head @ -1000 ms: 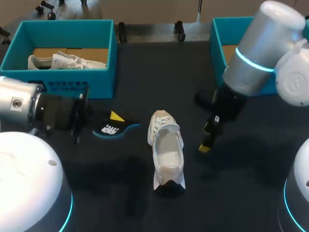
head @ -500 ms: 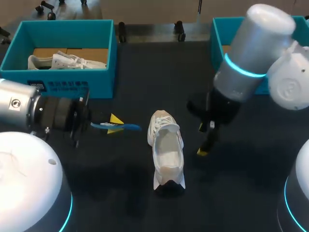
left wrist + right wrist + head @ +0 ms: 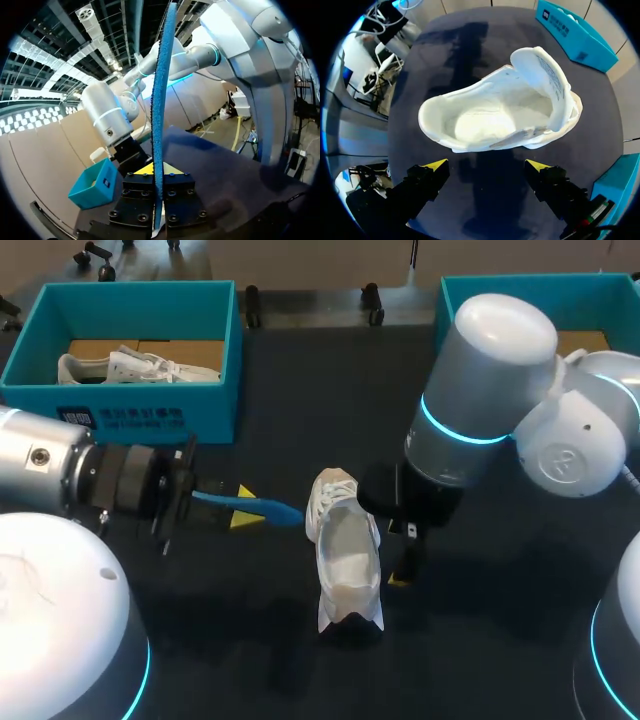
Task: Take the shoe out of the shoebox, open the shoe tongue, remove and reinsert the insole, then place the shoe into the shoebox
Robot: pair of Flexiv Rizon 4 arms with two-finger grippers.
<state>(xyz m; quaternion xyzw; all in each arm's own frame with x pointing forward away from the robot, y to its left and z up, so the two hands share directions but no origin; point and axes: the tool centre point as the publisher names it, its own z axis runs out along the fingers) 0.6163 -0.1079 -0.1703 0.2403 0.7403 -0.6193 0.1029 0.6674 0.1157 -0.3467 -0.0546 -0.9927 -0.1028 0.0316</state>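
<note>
White shoe (image 3: 345, 550) lay unboxed on the table (image 3: 300, 380), tongue (image 3: 545, 70) folded open, inside bare. Left end effector (image 3: 235, 508) pinched the blue insole (image 3: 255, 505) edge-up beside it. Right end effector (image 3: 485, 167) hung spread and empty over the shoe. Judged remaining: reinsertion, then boxing.

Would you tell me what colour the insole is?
The insole is blue, clearest in the left wrist view.
</note>
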